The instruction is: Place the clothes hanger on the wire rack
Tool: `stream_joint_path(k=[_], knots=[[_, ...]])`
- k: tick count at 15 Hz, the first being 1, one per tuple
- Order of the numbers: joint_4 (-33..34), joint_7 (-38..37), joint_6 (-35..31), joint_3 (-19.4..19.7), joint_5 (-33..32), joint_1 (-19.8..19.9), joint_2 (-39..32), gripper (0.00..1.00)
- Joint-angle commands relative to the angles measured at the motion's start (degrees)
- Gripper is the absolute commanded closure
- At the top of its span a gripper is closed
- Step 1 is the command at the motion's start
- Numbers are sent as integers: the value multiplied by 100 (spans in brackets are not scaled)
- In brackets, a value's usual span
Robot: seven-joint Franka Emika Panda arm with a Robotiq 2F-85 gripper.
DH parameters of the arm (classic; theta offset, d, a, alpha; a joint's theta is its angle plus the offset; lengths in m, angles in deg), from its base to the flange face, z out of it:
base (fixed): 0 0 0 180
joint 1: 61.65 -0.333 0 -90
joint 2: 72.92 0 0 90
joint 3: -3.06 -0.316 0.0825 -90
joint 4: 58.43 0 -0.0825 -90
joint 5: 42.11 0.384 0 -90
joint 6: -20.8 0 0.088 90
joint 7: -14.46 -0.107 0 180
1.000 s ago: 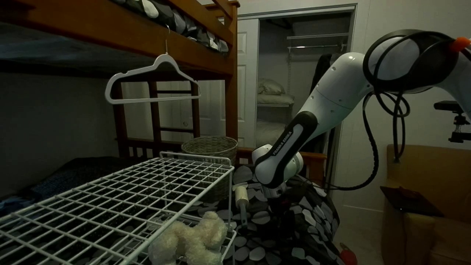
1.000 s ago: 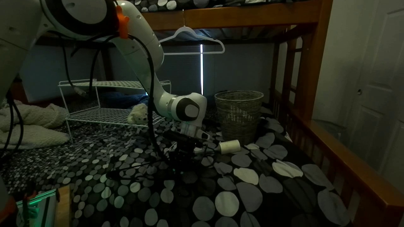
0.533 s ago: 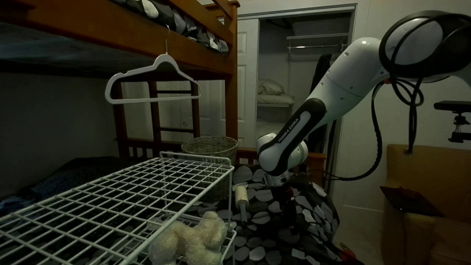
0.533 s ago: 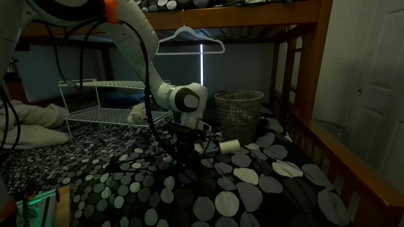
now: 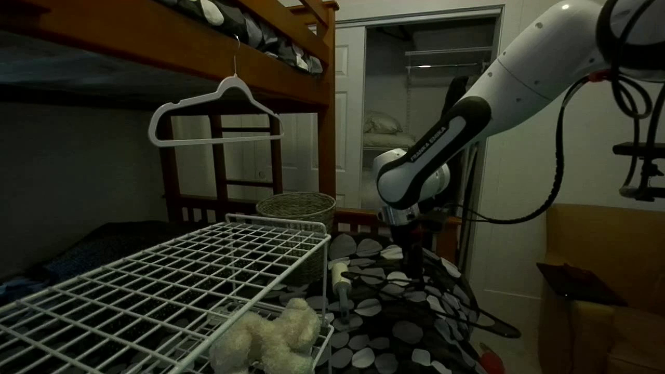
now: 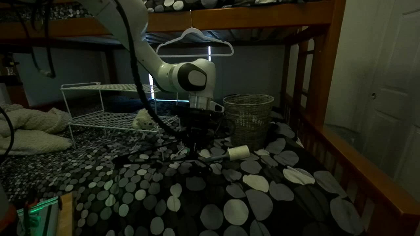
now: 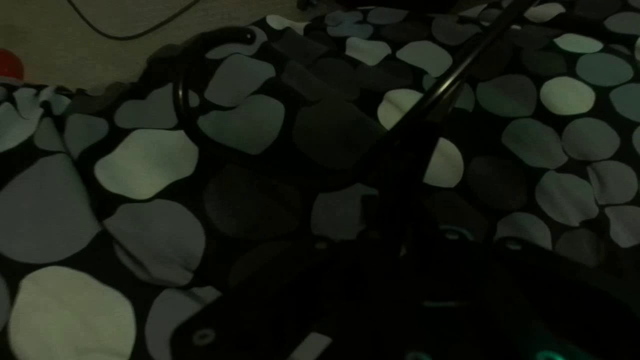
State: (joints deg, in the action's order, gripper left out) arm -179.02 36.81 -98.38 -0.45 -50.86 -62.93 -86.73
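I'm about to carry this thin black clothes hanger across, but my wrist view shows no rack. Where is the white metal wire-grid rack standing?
Observer: In an exterior view, the white, two-tier metal wire-grid rack stands with its legs on the black fabric bedding with grey and white spots.

Operator: Is anything on its shelves that I should mind?

Observer: Yes, a cream-coloured, curly plush toy is on the lower shelf.
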Motion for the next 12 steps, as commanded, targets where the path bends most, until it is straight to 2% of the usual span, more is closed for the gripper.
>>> stream_joint_path(k=[1,7,12], knots=[[-333,-105,185,69,-181,19,969,96],[55,-118,1128,-141,-34,-283,2020,96],[750,-241,1847,-512,114,-733,2199,96]])
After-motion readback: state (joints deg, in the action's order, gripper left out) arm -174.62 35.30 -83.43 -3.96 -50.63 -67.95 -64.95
